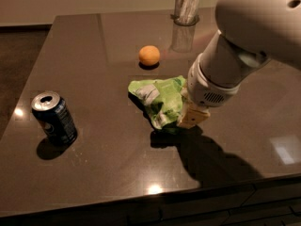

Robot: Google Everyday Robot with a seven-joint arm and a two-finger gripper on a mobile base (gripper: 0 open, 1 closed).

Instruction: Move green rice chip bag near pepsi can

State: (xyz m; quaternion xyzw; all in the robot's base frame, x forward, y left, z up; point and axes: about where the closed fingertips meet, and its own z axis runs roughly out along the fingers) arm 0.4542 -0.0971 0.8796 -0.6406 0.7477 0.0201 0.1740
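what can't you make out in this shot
All in the camera view:
- Tool, at the right edge of the green rice chip bag: the arm's wrist covers most of it, so its hold on the bag cannot be told.
- The bag's right side: hidden behind the wrist and tool.
- Glass cup at the back of the table: its top is cut off by the upper edge.
- Pepsi can: label too dark to read.
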